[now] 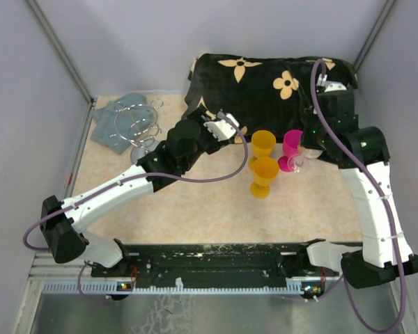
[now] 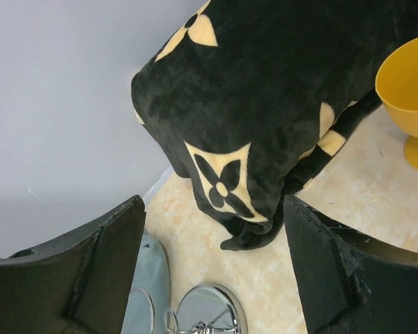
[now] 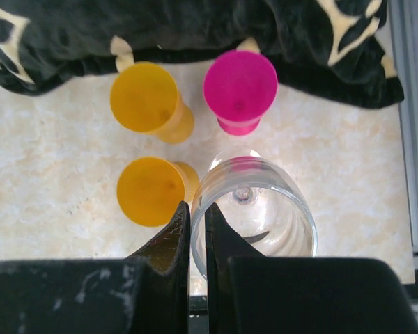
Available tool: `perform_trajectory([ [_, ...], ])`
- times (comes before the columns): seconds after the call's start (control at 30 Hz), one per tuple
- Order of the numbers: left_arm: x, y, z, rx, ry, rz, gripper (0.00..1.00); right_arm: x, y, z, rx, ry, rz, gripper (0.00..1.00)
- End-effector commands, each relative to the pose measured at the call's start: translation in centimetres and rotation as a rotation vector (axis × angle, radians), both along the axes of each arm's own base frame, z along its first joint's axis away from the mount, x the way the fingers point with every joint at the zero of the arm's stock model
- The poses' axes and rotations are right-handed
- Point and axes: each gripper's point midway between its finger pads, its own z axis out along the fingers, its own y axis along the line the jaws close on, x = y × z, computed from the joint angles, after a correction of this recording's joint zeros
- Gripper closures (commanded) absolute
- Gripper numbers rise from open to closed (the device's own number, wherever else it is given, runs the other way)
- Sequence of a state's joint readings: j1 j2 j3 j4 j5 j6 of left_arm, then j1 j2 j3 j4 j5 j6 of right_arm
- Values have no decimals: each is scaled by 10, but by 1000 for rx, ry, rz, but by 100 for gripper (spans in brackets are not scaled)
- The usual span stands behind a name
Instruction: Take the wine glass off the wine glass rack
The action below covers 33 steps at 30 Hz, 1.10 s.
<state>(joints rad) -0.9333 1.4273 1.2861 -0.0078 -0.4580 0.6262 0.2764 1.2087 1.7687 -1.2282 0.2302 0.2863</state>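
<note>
1. Top view:
   - The rack [image 1: 136,129] sits far left on a blue cloth [image 1: 104,136], and no glass shows on it.
   - The glass [image 1: 299,164] is mid-right, well apart from the rack. It is just beside a pink cup [image 1: 290,145] and near two yellow cups [image 1: 265,174].
   - A black blanket [image 1: 265,76] lies behind them at the far side of the tabletop [image 1: 195,209].
   - The right arm [image 1: 376,195] reaches in over the glass. The left arm [image 1: 111,191] stretches out between rack and cups.

2. Left wrist view:
   - The left jaws are spread wide with nothing between them.
   - Below them are the shiny rack base [image 2: 212,309] and the cloth edge [image 2: 152,285].
   - The blanket corner [image 2: 265,104] is ahead, and one yellow cup [image 2: 407,83] is at the right edge.

3. Right wrist view:
   - The right jaws are clenched on the rim of the glass [image 3: 265,223], one finger inside the bowl and one outside.
   - The glass is mouth up, and its stem shows through the bowl.
   - The pink cup [image 3: 240,87] and both yellow cups [image 3: 153,191] sit just beyond it.
   - Whether the foot rests on the tabletop or hangs above it cannot be told.

4. Status, as a judgement:
   - The glass is off the rack, so the main step looks done.
   - What is likely left is to set the foot down, let go of the rim and back the right arm away without clipping the pink cup.
   - The left arm looks idle.
</note>
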Motion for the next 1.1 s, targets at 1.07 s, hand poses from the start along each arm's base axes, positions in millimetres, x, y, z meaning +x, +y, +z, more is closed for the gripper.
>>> perform_trajectory([
  [1.07,6,-3,15,-51,32,8,16,21,2,-155,34,89,-100,100],
])
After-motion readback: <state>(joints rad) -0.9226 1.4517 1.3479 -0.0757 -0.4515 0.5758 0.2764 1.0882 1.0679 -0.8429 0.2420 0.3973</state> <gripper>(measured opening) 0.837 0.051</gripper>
